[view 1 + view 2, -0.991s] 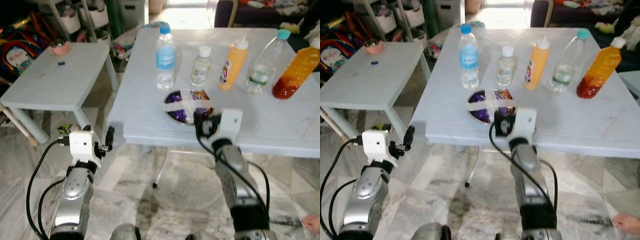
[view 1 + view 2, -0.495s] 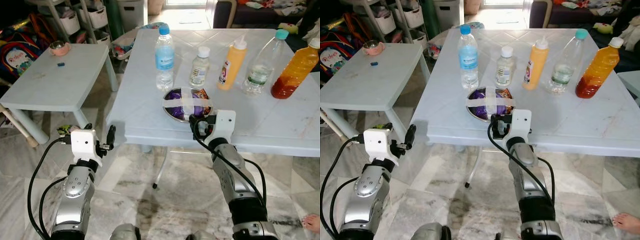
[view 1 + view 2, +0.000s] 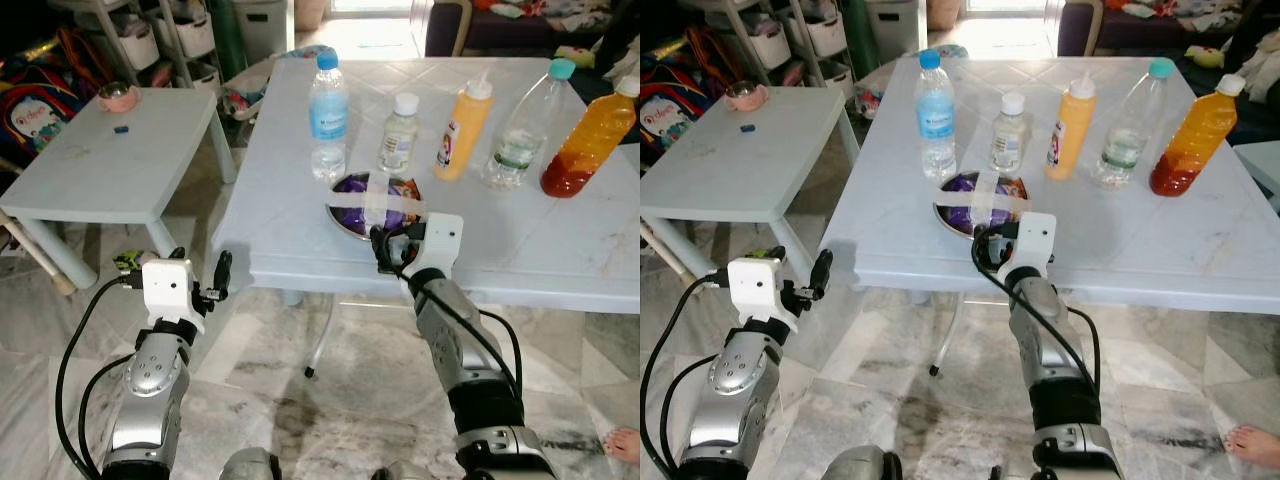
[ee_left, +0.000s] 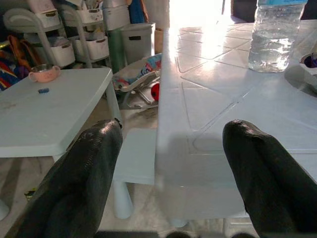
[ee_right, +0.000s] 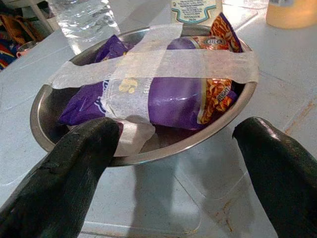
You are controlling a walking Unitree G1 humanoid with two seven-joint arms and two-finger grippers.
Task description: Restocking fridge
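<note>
The right gripper (image 5: 163,153) is held spread wide and empty just short of the metal bowl (image 5: 44,124) at centre frame, seemingly lined up for its near rim. One purple snack packet (image 5: 163,101) is kept in the bowl by two crossed tape strips. Five bottles (image 3: 329,115) are counted in a row across the upper frame. The left gripper (image 4: 168,168) is kept open, holding nothing, at lower left

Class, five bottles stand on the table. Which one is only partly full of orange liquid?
The large bottle at the row's far right: its liquid shades from orange to red at the bottom, and it has a white cap.
</note>
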